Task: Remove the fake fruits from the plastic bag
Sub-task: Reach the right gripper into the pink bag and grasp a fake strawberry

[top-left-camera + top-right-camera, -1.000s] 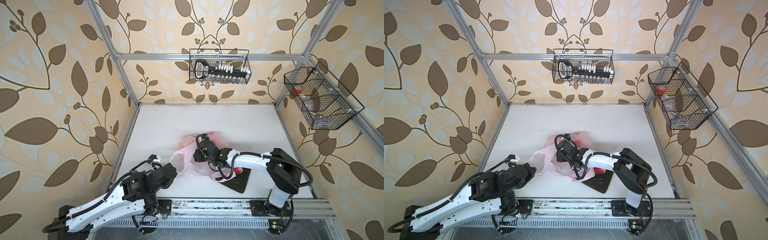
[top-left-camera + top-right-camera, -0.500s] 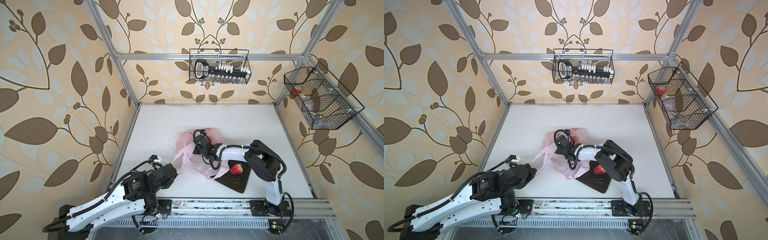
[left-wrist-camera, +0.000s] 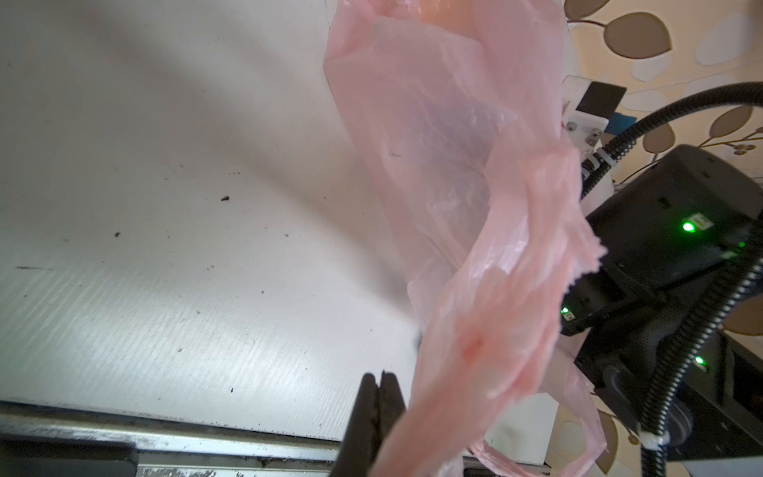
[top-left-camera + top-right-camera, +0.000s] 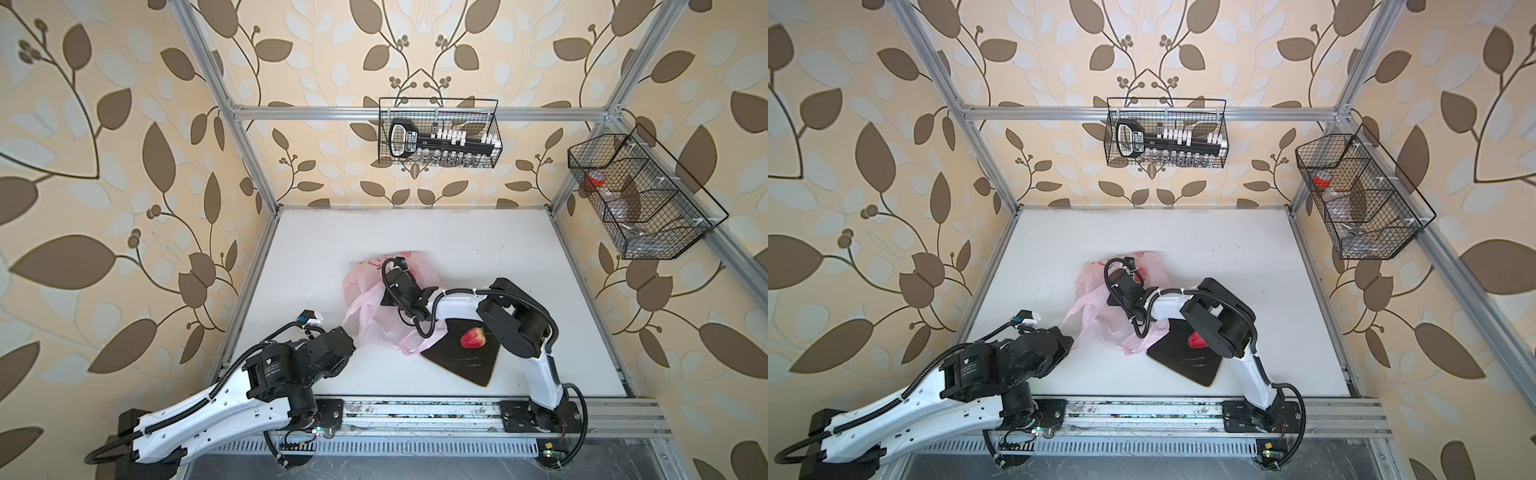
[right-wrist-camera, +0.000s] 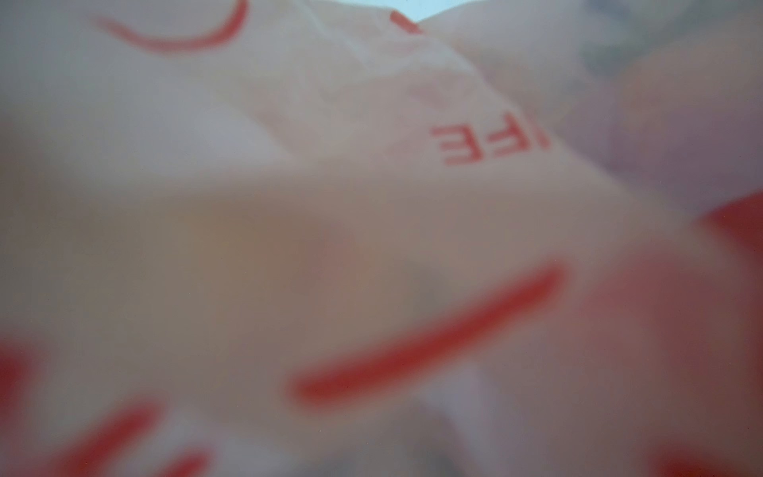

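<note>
The pale pink plastic bag (image 4: 365, 286) (image 4: 1090, 286) lies crumpled mid-table. One handle stretches to my left gripper (image 4: 351, 338) (image 4: 1069, 340). In the left wrist view the fingers of that gripper (image 3: 379, 378) are pressed together, with the bag's handle (image 3: 487, 330) rising from beside them. My right arm's wrist (image 4: 401, 284) (image 4: 1125, 286) reaches into the bag, so its fingers are hidden. The right wrist view shows only blurred pink film with red print (image 5: 413, 206). One red fake fruit (image 4: 473, 337) (image 4: 1195, 340) rests on the black plate (image 4: 465, 368) (image 4: 1187, 368).
A wire basket (image 4: 438, 137) hangs on the back wall and another (image 4: 640, 199) on the right wall. Metal frame posts stand at the table's corners. A metal rail (image 4: 415, 409) runs along the front edge, and one bag handle droops onto the plate's corner.
The right arm's elbow has swung inward to the left, uncovering the red fruit on the plate. Its wrist has pushed a little farther back into the bag. The left arm has stayed put.
</note>
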You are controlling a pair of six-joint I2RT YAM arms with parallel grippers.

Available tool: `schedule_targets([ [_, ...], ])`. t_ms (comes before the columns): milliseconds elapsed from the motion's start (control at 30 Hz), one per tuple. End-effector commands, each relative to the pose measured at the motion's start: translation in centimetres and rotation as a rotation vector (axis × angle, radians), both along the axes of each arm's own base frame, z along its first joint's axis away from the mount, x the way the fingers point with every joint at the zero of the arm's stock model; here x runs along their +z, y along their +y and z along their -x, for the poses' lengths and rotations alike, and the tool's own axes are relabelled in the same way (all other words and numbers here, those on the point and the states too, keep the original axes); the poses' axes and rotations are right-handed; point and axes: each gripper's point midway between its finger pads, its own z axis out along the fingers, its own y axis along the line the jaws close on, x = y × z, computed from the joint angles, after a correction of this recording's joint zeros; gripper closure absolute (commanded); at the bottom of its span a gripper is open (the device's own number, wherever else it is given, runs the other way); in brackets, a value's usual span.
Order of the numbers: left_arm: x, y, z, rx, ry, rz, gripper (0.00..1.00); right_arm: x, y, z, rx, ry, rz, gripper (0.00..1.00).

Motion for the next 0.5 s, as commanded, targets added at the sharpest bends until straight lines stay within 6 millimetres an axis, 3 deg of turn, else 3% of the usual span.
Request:
schedule_targets([
  [0,0.8,0.9,-0.2,0.039,-0.018,-0.002,1.0,2.8,0.0,0.7,0.045,-0.034,-0.051,0.74],
  [200,0.9,0.7,-0.5,0.04,-0.034,0.011,1.0,3.2,-1.6,3.1,0.021,0.036,-0.137,0.74],
  [333,0.8,-0.3,-0.6,0.008,-0.041,0.037,1.0,3.4,-1.3,3.0,-0.075,0.118,-0.276,0.43],
  [467,1.2,-1.4,-0.4,-0.045,-0.036,0.056,1.0,3.1,0.1,1.5,-0.188,0.19,-0.399,0.34],
])
